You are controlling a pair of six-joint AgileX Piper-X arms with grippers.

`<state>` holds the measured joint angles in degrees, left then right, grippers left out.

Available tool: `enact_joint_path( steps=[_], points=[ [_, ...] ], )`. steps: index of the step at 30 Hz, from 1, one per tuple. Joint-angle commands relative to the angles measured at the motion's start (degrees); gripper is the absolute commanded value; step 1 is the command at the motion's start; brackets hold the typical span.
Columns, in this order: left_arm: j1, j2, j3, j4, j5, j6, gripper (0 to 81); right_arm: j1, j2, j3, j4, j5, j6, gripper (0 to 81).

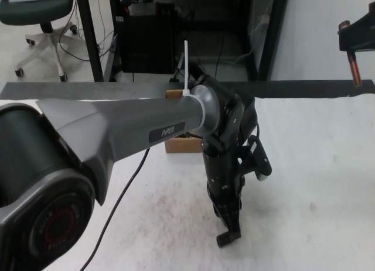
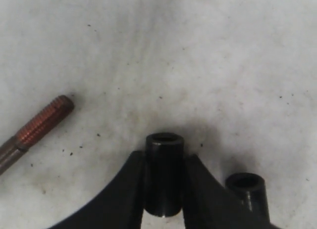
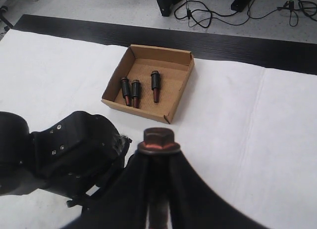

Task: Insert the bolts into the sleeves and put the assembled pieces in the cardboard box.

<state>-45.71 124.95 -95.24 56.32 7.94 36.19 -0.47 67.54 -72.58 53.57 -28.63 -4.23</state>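
While three assembled pieces (image 3: 136, 93) already lie in the box (image 3: 148, 66) at the far side of the surface (image 1: 316, 165), the step in hand looks like the joining of a fourth pair. The left end effector (image 2: 164, 157) is clenched on a black sleeve (image 2: 164, 182), which it holds low over the surface with the open mouth clear of the fingers. The right end effector (image 3: 158, 157) grasps a bolt (image 3: 158, 141) just under its hexagonal head, up and well off to the far right, apart from the sleeve.

The next move, as I judge it, calls for bringing the two together. The bolt's threaded tip has to line up with the sleeve's bore and share its axis before any push, so the left arm probably needs to lift and turn the sleeve to meet it. A small tilt would catch the threads on the rim.

The left wrist view gives the close detail. A second sleeve (image 2: 246, 187) stands just beside the held one, and the copper threaded end of a second bolt (image 2: 42, 122) shows near them, apparently lying on the surface. The right wrist view shows the box's contents and the bolt head. The high view shows the bolt's shank hanging below the right fingers and how far apart the two arms stand.
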Motion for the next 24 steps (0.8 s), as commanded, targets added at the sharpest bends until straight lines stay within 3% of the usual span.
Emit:
enact_joint_path(
  steps=[1,10,19,24],
  points=[
    [0.0,-1.2,-0.3,1.7,-3.4,-2.0,0.4,-0.2,-0.6,-0.2,0.2,-0.9,-0.5,0.8],
    [2.9,-4.0,-0.2,1.9,-9.6,-18.7,0.3,-0.1,-0.6,-0.2,0.1,-1.1,-0.5,0.8],
    [5.7,-5.8,-0.2,5.9,-0.9,-27.1,0.3,-0.1,-0.6,-0.2,-0.8,-6.2,0.2,0.8],
    [6.2,-13.0,0.1,-1.3,1.8,-35.4,0.3,-0.1,-0.6,-0.2,-8.6,-6.2,8.2,0.8]
  ],
)
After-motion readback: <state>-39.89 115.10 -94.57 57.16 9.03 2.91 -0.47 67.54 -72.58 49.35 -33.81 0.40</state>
